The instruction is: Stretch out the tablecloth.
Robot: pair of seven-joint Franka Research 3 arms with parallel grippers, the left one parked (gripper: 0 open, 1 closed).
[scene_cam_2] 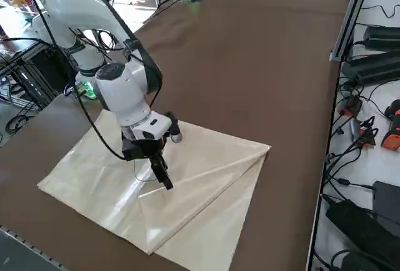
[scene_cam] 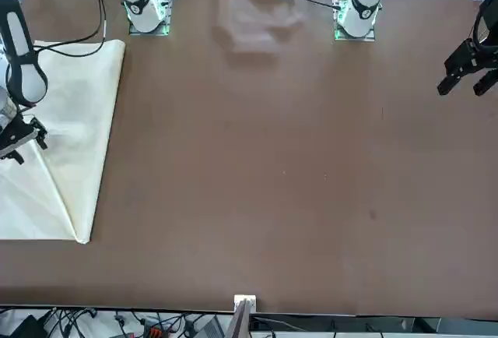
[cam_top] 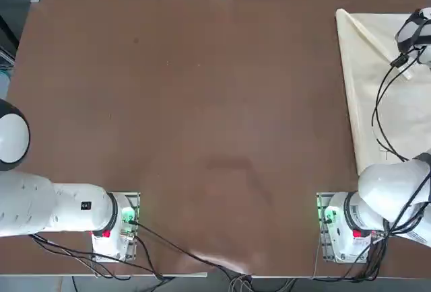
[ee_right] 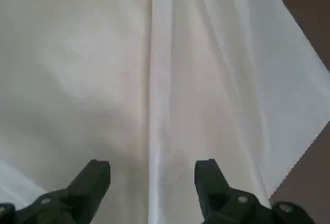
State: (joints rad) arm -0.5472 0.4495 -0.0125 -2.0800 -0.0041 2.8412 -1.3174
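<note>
The tablecloth [cam_top: 377, 90] is a cream, slightly shiny sheet lying flat at the right end of the brown table [cam_top: 202, 103]. In the right side view one corner of the tablecloth [scene_cam_2: 212, 177] is folded back over itself, leaving a long diagonal crease. My right gripper [scene_cam_2: 164, 180] hangs point-down just above that crease, open and holding nothing. In the wrist view the raised fold line of the tablecloth [ee_right: 103, 53] runs between my two spread fingers, with my right gripper [ee_right: 153, 170] centred over it. From the front, my right gripper [scene_cam: 23, 145] shows at the picture's left edge over the tablecloth [scene_cam: 74, 120].
The right arm's base [cam_top: 343, 221] stands at the near table edge, with black cables looping over the cloth. The parked left arm [cam_top: 60, 208] lies along the near left. Beside the table on the right, a ledge [scene_cam_2: 369, 127] holds cables and tools.
</note>
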